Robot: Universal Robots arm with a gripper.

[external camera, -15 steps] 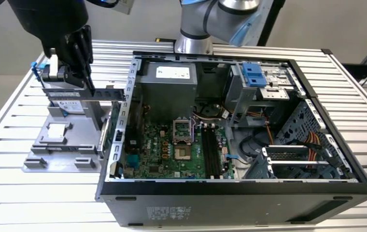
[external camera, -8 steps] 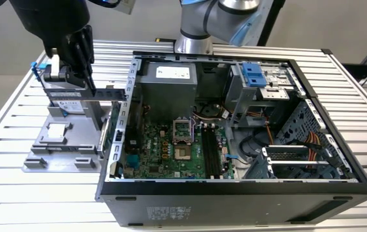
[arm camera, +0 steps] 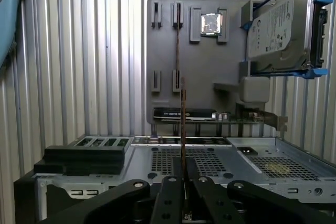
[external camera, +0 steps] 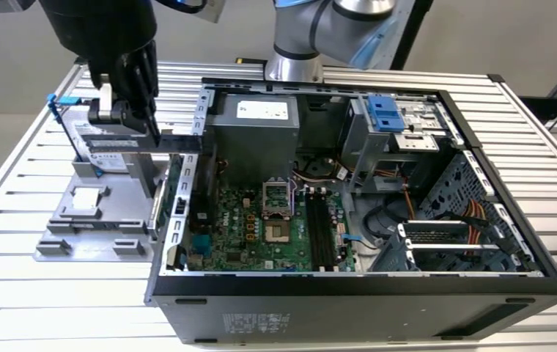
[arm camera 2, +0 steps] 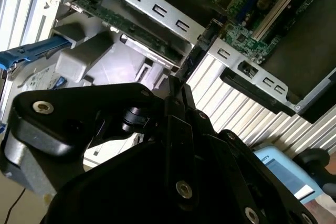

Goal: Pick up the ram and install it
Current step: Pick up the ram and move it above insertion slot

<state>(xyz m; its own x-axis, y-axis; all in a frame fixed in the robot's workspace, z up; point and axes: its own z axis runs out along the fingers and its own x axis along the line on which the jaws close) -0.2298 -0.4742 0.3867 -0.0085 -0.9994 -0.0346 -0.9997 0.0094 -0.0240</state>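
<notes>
A slatted metal table (external camera: 24, 183) bears an open computer case (external camera: 357, 301). The ram (arm camera: 182, 124) is pinched by its flat faces in the closed pincer (arm camera: 182, 179) — likely to keep it straight — with the grey holder (arm camera: 210, 66) below.

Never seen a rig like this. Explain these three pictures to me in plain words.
This is a robot arm ending in a black two-fingered gripper. One picture comes from a camera off the arm, the other two from cameras on its wrist. On the slatted metal table stand an open black computer case and a grey plastic parts tray, which carries a silver-labelled hard drive in a blue frame. The gripper holds the ram, a thin dark memory stick seen edge-on.
</notes>
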